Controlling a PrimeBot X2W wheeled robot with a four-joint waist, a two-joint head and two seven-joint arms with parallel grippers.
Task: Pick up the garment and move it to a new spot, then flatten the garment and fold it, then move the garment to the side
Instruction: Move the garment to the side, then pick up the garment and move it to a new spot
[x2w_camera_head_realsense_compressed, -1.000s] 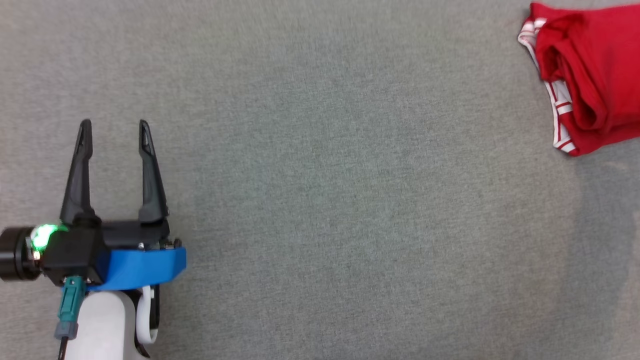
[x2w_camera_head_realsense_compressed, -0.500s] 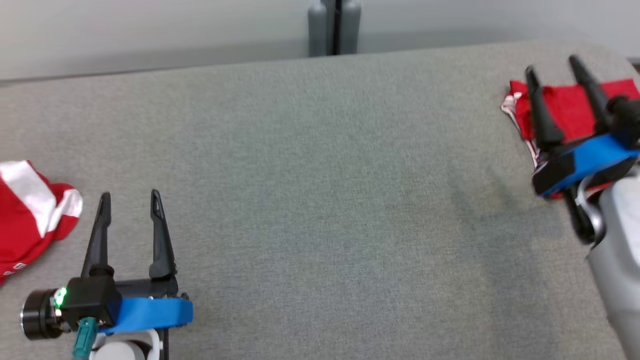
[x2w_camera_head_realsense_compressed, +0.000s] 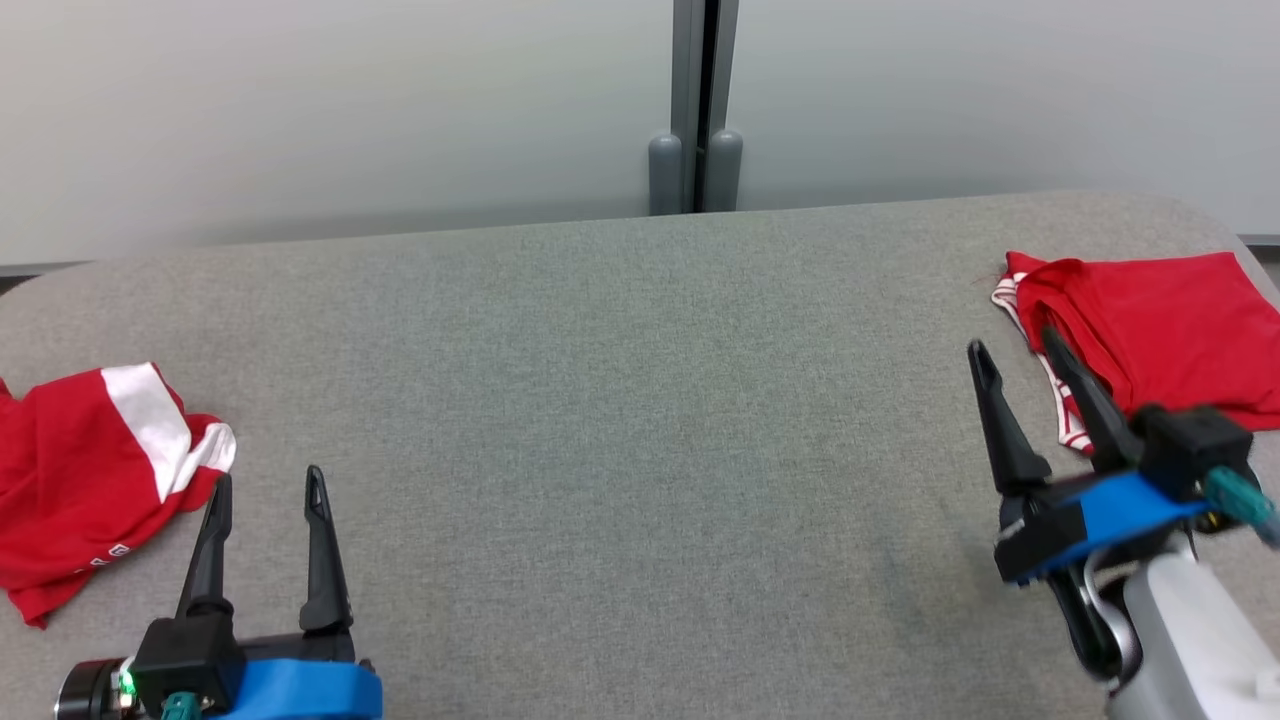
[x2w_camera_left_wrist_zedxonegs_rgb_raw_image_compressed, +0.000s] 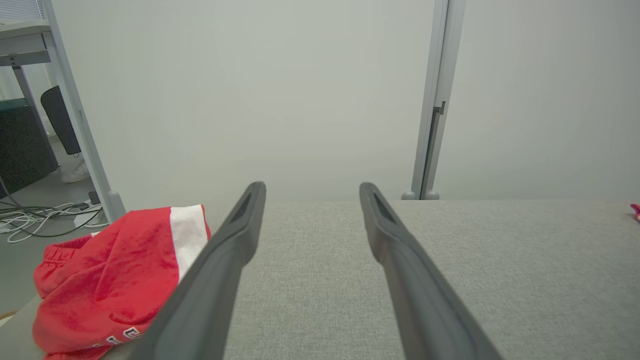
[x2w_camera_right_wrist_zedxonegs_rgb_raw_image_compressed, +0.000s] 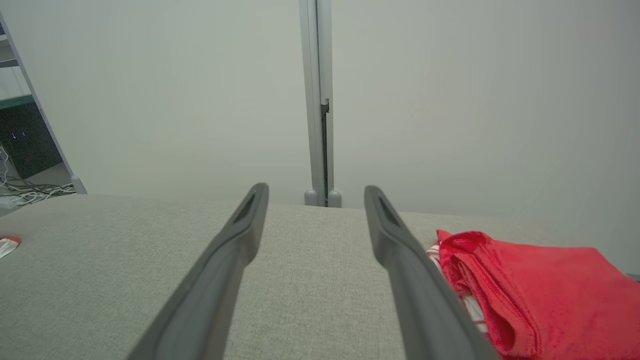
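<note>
1. Nearest me, my left jaws stand wide and hold nothing. Their fingers (x2w_camera_head_realsense_compressed: 208, 550) are held well above the table (x2w_camera_head_realsense_compressed: 640, 400) and point away from me. They sit just beside the crumpled garment, I judge so that a short reach to my left takes it.
2. A little farther, my right jaws are just as wide and just as empty. Their fingers (x2w_camera_head_realsense_compressed: 1000, 430) hang above the table. In the head view only the right finger crosses the folded garment's left edge. In the right wrist view the cloth lies just beside one finger, apparently apart from it.
3. The crumpled garment (x2w_camera_head_realsense_compressed: 80, 480), red with a white panel, is bunched at the table's left edge. I take it for the one to lift, and the bare grey middle for its new spot.
4. Farther off, at the right edge, the folded garment (x2w_camera_head_realsense_compressed: 1160, 320) lies flat and squared, with striped trim along its left side. It looks finished and parked aside to leave room.
5. Behind the table are a pale wall (x2w_camera_head_realsense_compressed: 350, 120) and a grey post (x2w_camera_head_realsense_compressed: 697, 100).
</note>
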